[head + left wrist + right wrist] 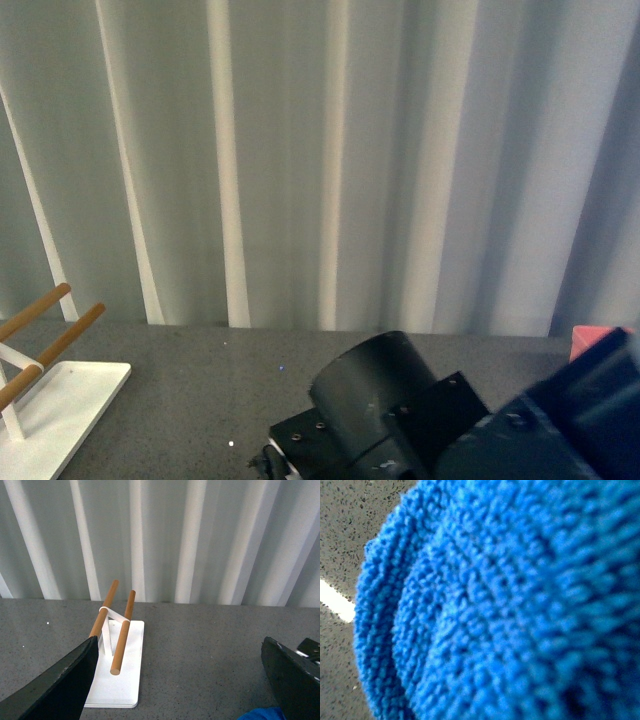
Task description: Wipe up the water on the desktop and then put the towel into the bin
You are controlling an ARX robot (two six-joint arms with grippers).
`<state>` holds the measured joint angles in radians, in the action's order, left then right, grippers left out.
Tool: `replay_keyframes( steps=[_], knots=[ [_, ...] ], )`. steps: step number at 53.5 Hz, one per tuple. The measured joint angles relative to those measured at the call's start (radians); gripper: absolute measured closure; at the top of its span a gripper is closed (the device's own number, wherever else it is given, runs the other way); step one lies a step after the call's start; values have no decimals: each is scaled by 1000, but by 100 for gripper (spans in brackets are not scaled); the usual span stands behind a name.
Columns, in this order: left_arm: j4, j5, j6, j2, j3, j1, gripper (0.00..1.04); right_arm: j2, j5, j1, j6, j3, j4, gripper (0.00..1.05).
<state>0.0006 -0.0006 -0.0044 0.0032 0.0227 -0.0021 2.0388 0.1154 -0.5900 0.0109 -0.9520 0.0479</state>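
Towel [510, 610], blue and fluffy, fills the right wrist view, with speckled grey table [347, 535] showing at its edge. Whether the right end effector is clenched on it cannot be told. A scrap of blue shows near the left end effector [179, 647], which is released, its fingers [70, 680] wide apart. Beyond stands a white rack [117, 685] with wooden rods [122, 635]. The pink bin [592, 340] peeks past the right arm [390, 400].

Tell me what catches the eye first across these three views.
The bright blue towel fills almost the whole right wrist view, close and blurred, with speckled desktop at one edge. In the left wrist view a white rack with two wooden rods stands on the desktop beyond the open left gripper. The right arm's black bulk blocks the front view's lower right.
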Motion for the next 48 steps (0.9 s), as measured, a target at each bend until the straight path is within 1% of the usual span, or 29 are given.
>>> replay_keyframes(
  steps=[7, 12, 17, 24, 36, 40, 44, 48],
  knots=[
    [0, 0, 0, 0, 0, 0, 7, -129, 2, 87, -3, 83, -7, 97],
    [0, 0, 0, 0, 0, 0, 7, -212, -2, 170, -49, 105, -33, 97],
    [0, 0, 0, 0, 0, 0, 7, -272, 13, 229, -90, 105, -54, 97],
    [0, 0, 0, 0, 0, 0, 7, -361, 34, 293, -160, 72, -123, 97],
    [0, 0, 0, 0, 0, 0, 7, -472, 37, 355, -229, -21, -216, 97],
    [0, 0, 0, 0, 0, 0, 7, -500, 2, 379, -255, -62, -240, 97],
    [0, 0, 0, 0, 0, 0, 7, -520, -65, 408, -284, -101, -246, 97],
    [0, 0, 0, 0, 0, 0, 7, -536, -205, 460, -311, -155, -260, 97]
  ],
)
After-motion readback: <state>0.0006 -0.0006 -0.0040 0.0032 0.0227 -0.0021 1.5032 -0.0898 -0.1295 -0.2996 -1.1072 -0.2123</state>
